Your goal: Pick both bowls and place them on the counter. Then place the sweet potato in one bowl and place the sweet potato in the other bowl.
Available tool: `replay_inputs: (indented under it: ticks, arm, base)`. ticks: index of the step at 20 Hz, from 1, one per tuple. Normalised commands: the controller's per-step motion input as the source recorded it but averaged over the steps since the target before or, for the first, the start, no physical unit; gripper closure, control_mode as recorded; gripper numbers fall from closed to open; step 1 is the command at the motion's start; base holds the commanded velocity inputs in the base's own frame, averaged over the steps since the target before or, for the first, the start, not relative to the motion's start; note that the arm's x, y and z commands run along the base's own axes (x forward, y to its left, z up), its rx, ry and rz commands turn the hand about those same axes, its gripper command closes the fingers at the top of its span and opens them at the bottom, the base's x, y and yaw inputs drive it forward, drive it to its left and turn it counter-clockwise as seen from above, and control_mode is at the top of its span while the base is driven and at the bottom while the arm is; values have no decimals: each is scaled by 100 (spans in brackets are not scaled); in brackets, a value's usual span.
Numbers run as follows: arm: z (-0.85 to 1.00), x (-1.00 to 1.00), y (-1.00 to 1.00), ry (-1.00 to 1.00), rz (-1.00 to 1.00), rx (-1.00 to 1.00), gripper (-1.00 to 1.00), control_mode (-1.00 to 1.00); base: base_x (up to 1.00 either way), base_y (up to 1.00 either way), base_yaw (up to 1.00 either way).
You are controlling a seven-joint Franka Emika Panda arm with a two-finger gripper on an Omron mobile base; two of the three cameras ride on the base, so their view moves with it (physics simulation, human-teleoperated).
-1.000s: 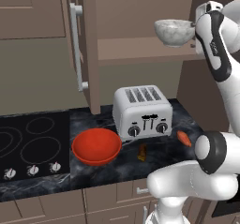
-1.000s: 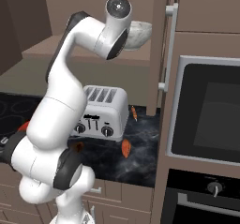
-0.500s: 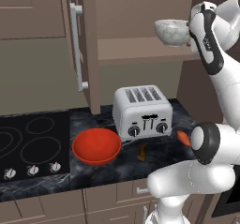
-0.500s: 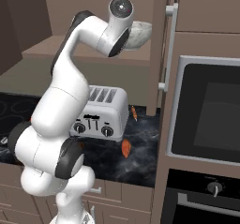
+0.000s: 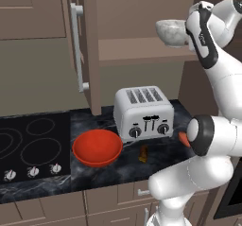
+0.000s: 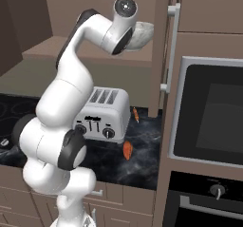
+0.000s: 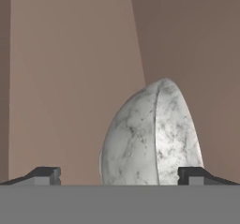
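The grey-white marbled bowl [image 5: 170, 32] stands on the shelf of an open upper cabinet. My gripper [image 5: 189, 34] is at its right side, level with it. In the hand view the gripper [image 7: 119, 176] is open, and the marbled bowl [image 7: 150, 138] lies just ahead between the fingertips [image 7: 44, 175], nearer the right one, untouched. The red bowl [image 5: 97, 147] sits on the black counter [image 5: 108, 173], left of the toaster. One sweet potato [image 5: 142, 153] lies in front of the toaster. Another sweet potato [image 5: 182, 138] is partly hidden behind my arm. That one lies right of the toaster in the right base view.
A silver toaster [image 5: 144, 112] stands mid-counter under the shelf. The cooktop [image 5: 28, 149] is at the left. The cabinet door [image 5: 82, 45] hangs open left of the shelf. A built-in oven [image 6: 209, 117] fills the wall on the right.
The hand has moved a little leftward along the shelf, closer to the marbled bowl, and the elbow has swung with it. The jaws have stayed open. Nothing on the counter moved.
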Motion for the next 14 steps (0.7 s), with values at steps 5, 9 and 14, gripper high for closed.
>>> replay_inputs:
  ticks: [5,9,14]
  arm:
    - [0,19,-7,0,0,0,-100,-100]
    - [-3,14,-1,0,0,0,-100,-100]
    - [-1,21,-1,0,0,0,-100,-100]
  base:
    - [0,0,0]
    - [0,0,0]
    - [0,0,0]
